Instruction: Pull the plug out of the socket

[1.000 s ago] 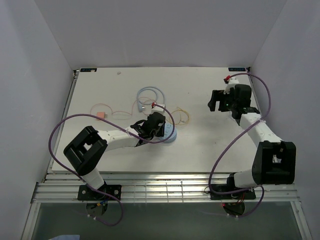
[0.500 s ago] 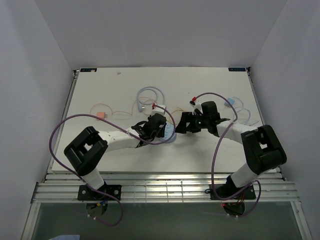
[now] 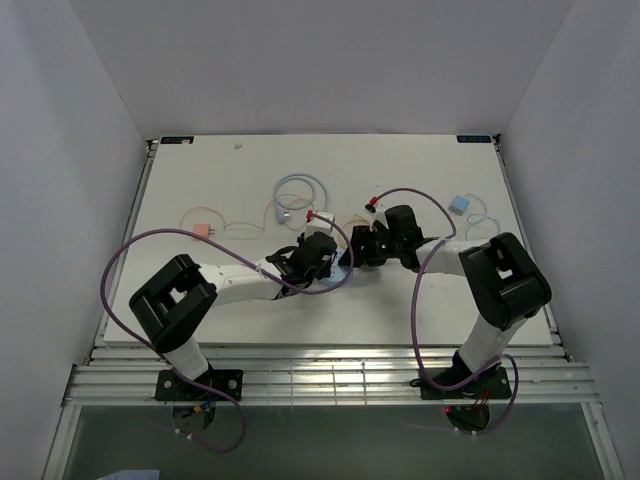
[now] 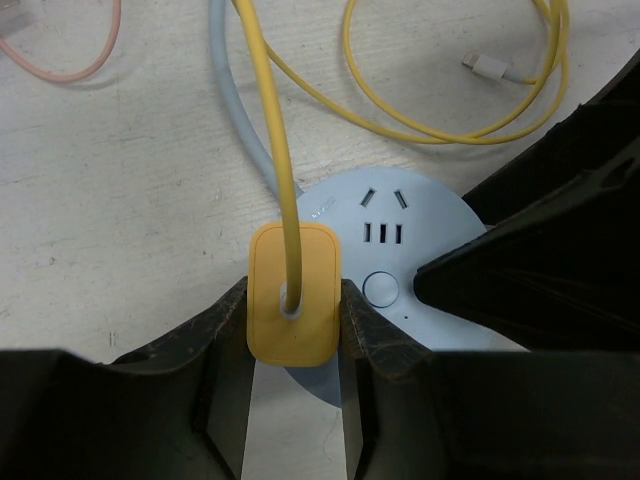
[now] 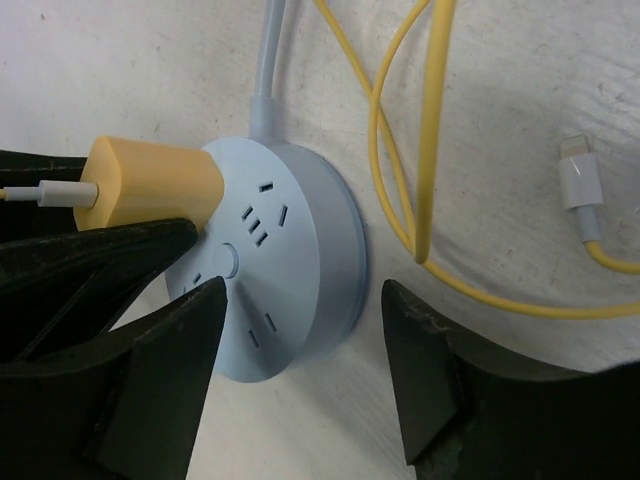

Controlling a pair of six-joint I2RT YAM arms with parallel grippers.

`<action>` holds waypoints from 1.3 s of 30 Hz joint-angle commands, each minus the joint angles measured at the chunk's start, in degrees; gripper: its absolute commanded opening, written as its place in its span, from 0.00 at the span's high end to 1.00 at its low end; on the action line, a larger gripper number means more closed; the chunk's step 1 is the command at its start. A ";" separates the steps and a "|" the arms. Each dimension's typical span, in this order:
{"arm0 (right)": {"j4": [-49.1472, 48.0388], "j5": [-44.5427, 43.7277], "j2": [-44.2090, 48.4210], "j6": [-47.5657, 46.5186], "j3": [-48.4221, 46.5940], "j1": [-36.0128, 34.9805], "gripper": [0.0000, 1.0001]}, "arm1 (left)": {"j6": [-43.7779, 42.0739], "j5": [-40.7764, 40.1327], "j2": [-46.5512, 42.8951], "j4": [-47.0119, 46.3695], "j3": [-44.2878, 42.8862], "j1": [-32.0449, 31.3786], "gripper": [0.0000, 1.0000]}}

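The light-blue round socket [image 4: 405, 255] lies flat on the white table, and its pale-blue cord [image 4: 235, 110] runs away from it. A yellow plug [image 4: 293, 335] with a yellow cord [image 4: 270, 120] stands in the socket's left part. My left gripper [image 4: 293, 300] is shut on the plug, one finger on each side. My right gripper [image 5: 300, 370] is open and straddles the socket [image 5: 290, 270], with the plug [image 5: 150, 185] to its left. In the top view both grippers, the left [image 3: 318, 255] and the right [image 3: 360, 248], meet over the socket [image 3: 343, 268], which is mostly hidden.
The yellow cord loops beyond the socket and ends in a white connector [image 5: 580, 185]. A pink cable with a pink plug [image 3: 205, 228] lies at the left. A small blue adapter [image 3: 460, 205] with its cord lies at the back right. White walls enclose the table.
My right arm has swung from the back right to the socket and now straddles it. My left gripper has stayed on the plug.
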State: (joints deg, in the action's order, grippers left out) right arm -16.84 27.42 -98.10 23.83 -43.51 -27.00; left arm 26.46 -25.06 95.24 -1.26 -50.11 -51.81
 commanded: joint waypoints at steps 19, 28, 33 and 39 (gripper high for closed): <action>12.79 -26.44 -8.85 -10.91 -0.53 -9.38 0.72 | 6.59 -3.41 0.56 8.55 -1.66 -1.63 1.00; 13.34 -33.05 -10.36 -12.15 0.70 -12.72 0.74 | 9.83 -4.21 -0.85 9.52 -2.98 -1.54 1.00; 11.23 -32.17 -7.55 -14.07 1.93 -12.81 0.67 | 11.42 -3.24 -0.76 8.11 -0.26 -1.54 1.00; 1.56 -24.53 -0.43 -20.91 5.44 -12.90 0.44 | 9.41 -3.24 0.12 5.57 2.29 -1.54 1.00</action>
State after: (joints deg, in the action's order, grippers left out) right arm -26.61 -0.84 -98.10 10.70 -43.16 -39.03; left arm 35.07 -32.36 95.04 3.88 -50.89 -53.01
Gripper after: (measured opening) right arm 0.543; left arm 0.429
